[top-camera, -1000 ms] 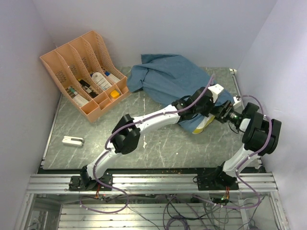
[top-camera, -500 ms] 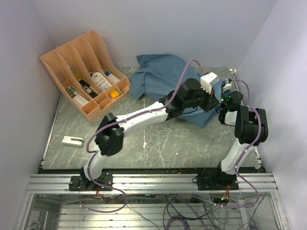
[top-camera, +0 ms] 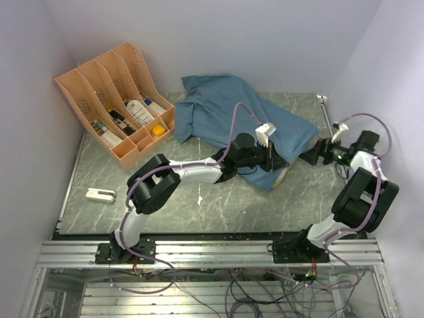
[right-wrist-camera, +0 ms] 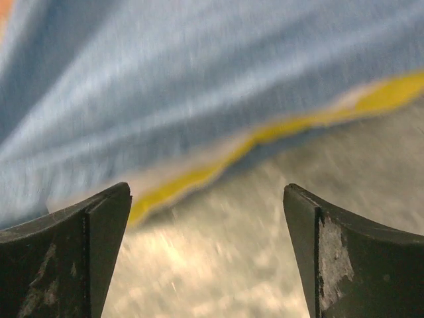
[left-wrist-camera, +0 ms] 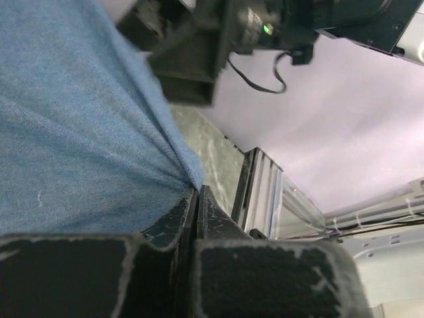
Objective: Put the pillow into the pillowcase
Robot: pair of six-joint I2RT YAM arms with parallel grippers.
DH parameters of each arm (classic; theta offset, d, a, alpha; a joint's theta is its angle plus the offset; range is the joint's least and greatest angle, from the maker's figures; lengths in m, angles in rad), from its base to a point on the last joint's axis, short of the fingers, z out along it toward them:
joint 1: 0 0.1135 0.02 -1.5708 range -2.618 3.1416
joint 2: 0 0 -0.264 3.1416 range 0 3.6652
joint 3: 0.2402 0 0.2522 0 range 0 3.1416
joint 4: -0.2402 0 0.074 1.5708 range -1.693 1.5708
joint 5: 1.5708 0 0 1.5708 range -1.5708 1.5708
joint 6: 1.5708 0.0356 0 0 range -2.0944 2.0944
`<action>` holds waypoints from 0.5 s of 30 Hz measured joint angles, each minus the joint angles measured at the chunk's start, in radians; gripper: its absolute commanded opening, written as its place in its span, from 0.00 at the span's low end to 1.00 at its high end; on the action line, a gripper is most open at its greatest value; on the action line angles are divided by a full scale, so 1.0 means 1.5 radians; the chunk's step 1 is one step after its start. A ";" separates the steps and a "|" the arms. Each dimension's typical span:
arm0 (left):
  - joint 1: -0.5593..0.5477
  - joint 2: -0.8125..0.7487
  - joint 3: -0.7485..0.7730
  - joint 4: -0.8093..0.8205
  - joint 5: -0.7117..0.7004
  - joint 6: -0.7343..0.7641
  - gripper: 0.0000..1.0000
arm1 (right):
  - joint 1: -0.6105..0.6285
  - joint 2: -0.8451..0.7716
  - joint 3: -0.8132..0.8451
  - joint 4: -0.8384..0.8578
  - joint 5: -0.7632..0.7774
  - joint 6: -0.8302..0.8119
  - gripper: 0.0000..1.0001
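The blue pillowcase (top-camera: 242, 112) lies wrinkled at the back middle of the table, and it fills the left of the left wrist view (left-wrist-camera: 79, 132). Most of the pillow is hidden under this fabric. Only its yellow edge (top-camera: 281, 176) peeks out at the near right corner, blurred in the right wrist view (right-wrist-camera: 199, 173). My left gripper (top-camera: 273, 161) is shut on a fold of the pillowcase (left-wrist-camera: 196, 189) near that corner. My right gripper (top-camera: 309, 158) stands open just right of the pillowcase, with bare table between its fingers (right-wrist-camera: 207, 199).
An orange file organiser (top-camera: 119, 99) holding bottles stands at the back left. A small white object (top-camera: 100, 195) lies near the left front. A metal rail (top-camera: 324, 116) runs along the table's right edge, close to the right arm (top-camera: 361, 192). Walls close in on three sides.
My right gripper has opened and drawn back to the right. My left gripper has pulled the pillowcase toward the near side. The fabric now spreads further right over the pillow.
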 measured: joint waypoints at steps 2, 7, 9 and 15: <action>0.003 0.008 -0.002 0.034 0.008 -0.023 0.07 | -0.049 -0.017 0.026 -0.143 0.003 -0.163 1.00; 0.016 0.011 -0.009 0.079 0.022 -0.052 0.07 | -0.191 0.014 0.079 -0.479 0.017 -0.543 1.00; 0.016 0.010 -0.008 0.075 0.022 -0.046 0.07 | -0.232 0.041 0.116 -0.571 0.019 -0.627 1.00; -0.020 0.012 0.027 -0.028 0.002 0.031 0.07 | -0.217 0.046 0.200 -0.642 -0.028 -0.691 1.00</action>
